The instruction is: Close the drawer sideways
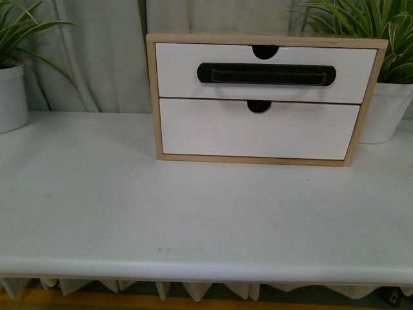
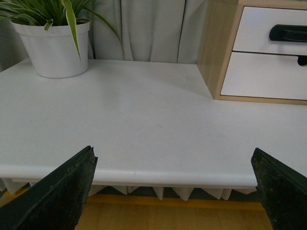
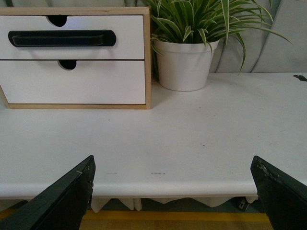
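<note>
A light wood cabinet [image 1: 152, 97] stands at the back of the white table [image 1: 193, 206]. Its upper drawer [image 1: 181, 71] has a white front, a long black bar handle [image 1: 266, 74] and a semicircular notch [image 1: 264, 50]; it is shut, flush with the plain lower drawer front [image 1: 258, 130]. The drawer also shows in the left wrist view [image 2: 259, 28] and the right wrist view [image 3: 72, 52]. Neither arm shows in the front view. My left gripper [image 2: 177, 189] and right gripper [image 3: 175, 189] are open and empty, back at the table's front edge, far from the cabinet.
A white pot with a striped plant [image 1: 10, 97] stands at the back left, another [image 1: 387, 110] at the back right, close beside the cabinet. A grey curtain hangs behind. The table's front edge [image 1: 193, 268] has a scalloped cloth below it.
</note>
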